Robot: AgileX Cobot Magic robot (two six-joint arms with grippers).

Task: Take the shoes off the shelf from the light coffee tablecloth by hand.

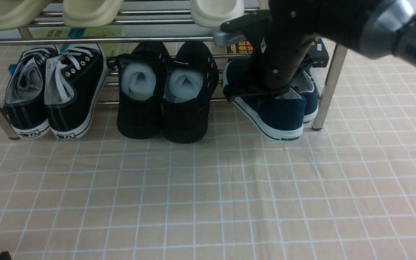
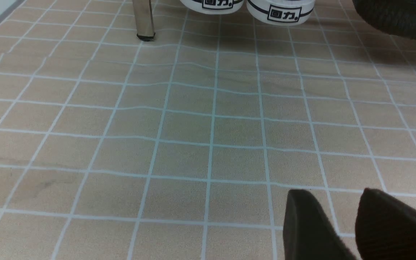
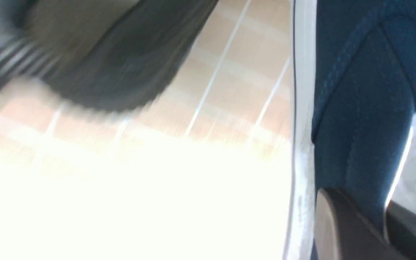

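The largest thing before you is the light coffee tablecloth (image 1: pixel 208 187), a beige-tan cloth ruled in thin white squares and faintly creased, which fills the whole foreground. At its far side stands the shelf (image 1: pixel 96 40), a two-tier rack of shiny chrome tubes, with its right front leg planted on the cloth. Your right arm, black with a grey joint, comes in from the upper right and slants down to the right end of the lower tier.

Cream foam slippers (image 1: pixel 89 12) sit on the upper tier. Along the lower tier, from the left, are the black lace-up sneakers with white laces (image 1: pixel 70 104), the all-black shoes stuffed with white foam (image 1: pixel 186 115), and the navy blue canvas slip-on shoes with white rubber soles (image 1: pixel 284 115). All have their heels toward you. The navy pair is just beside the right front leg. Its nearer shoe is skewed, with the heel out over the cloth in front of the rungs.

Your right gripper (image 1: pixel 256 92) is down at the collar of that skewed shoe. In the right wrist view one dark finger (image 3: pixel 341 231) lies outside the canvas wall and the other inside, clamped on it. The rest of that view is blurred and washed out.

Your left gripper (image 2: pixel 343 216) hangs low over bare cloth, well apart from the shelf. Its fingers are slightly parted and hold nothing.
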